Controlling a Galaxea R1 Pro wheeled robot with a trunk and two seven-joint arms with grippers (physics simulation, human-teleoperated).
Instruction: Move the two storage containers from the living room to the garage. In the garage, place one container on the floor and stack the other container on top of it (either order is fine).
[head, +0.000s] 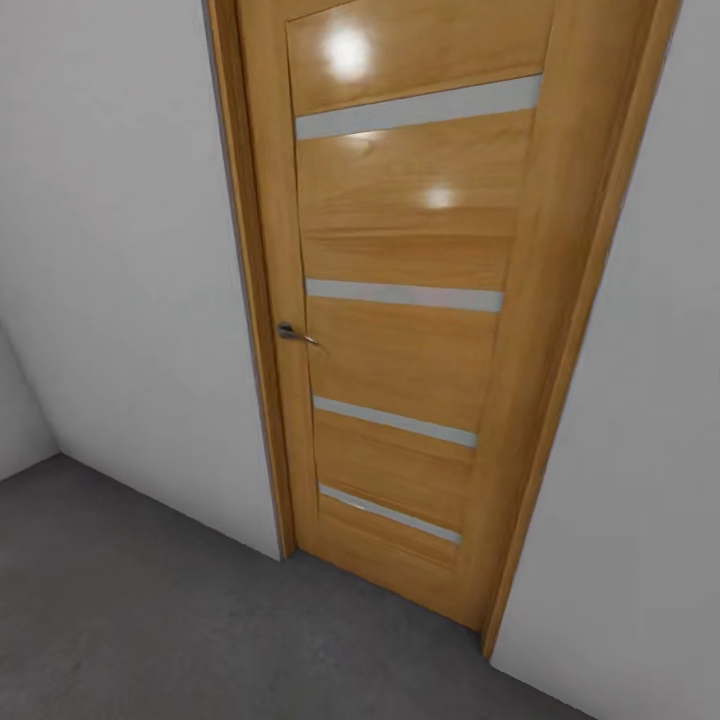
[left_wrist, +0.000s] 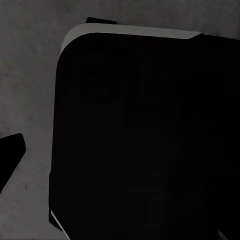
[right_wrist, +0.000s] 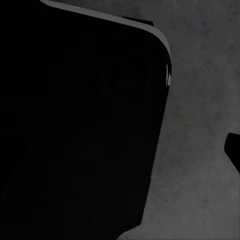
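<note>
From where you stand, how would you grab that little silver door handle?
Probably grip the free end of the silver lever handle, coming straight at the closed wooden door from the front. The lever sticks out sideways from its round base near the door's left edge, so fingers can close above and below it.

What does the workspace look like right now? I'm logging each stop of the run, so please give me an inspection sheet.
Surface: dark grey concrete floor, rough-textured, bare where visible.
Job's things: nothing seen.
Clutter: nothing seen.
Grippers: a dark fingertip juts in at the left wrist view's edge, another in the right wrist view; jaws' state cannot be told. A large black rounded body sits over the floor in both wrist views.
Cables: nothing seen.
Surroundings: closed wooden door with pale horizontal strips and a metal handle, set in a white wall.
</note>
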